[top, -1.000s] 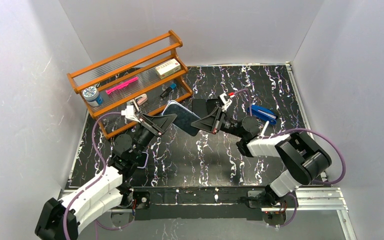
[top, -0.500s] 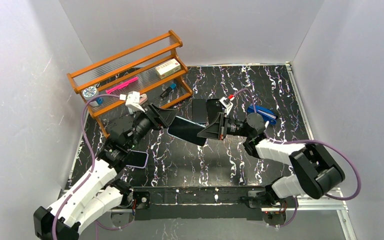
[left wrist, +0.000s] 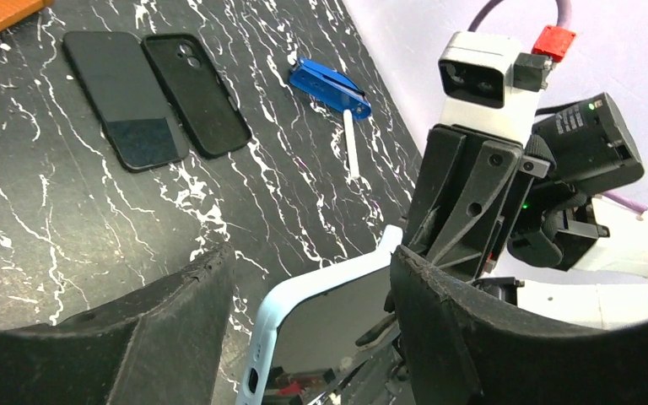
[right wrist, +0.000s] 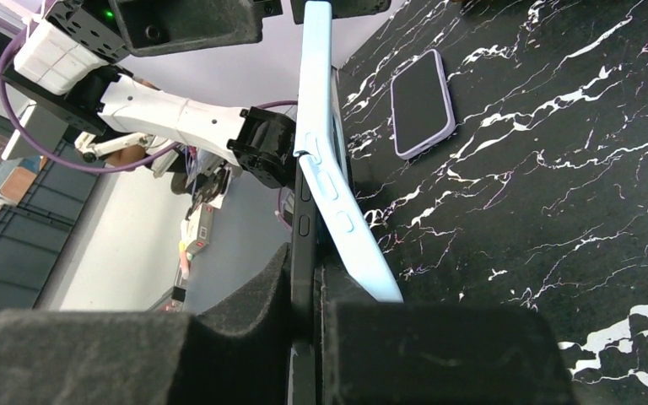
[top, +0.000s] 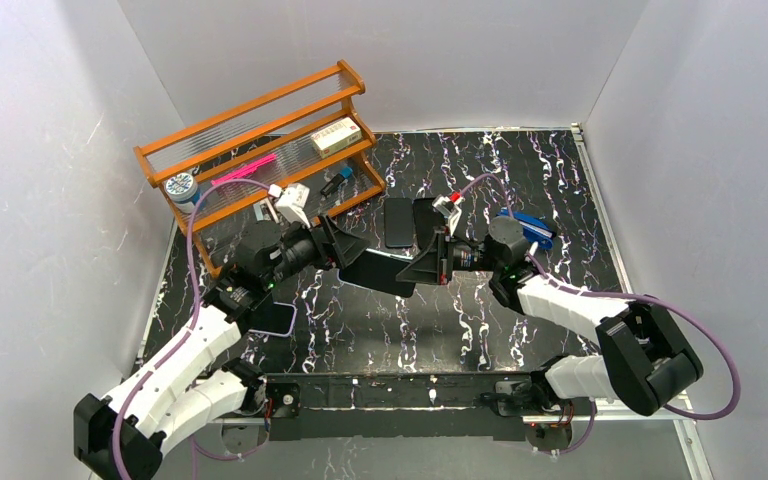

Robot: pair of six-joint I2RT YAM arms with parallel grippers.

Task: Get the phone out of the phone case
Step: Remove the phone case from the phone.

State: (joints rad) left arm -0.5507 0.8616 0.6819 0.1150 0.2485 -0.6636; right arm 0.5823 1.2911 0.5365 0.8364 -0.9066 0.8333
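A dark phone [right wrist: 304, 245] in a light-blue case [right wrist: 337, 211] hangs in the air between my two grippers above the middle of the table [top: 378, 270]. My right gripper [right wrist: 308, 337] is shut on the phone's bare edge, and the case has peeled away from the phone at this end. My left gripper [left wrist: 312, 337] is part open around the other end, with the case's rim [left wrist: 321, 291] and the screen [left wrist: 337, 333] between its fingers. In the top view my left gripper [top: 345, 250] and my right gripper [top: 425, 265] face each other.
A bare black phone [left wrist: 126, 101] and an empty black case [left wrist: 198, 93] lie side by side at the back. A phone in a lilac case [top: 275, 318] lies near left. A blue tool [top: 527, 225] lies right. An orange rack [top: 260, 150] stands back left.
My right gripper has carried the phone toward the table's middle and turned it flatter. My left gripper has turned. The blue case now stands off the phone at the right gripper's end.
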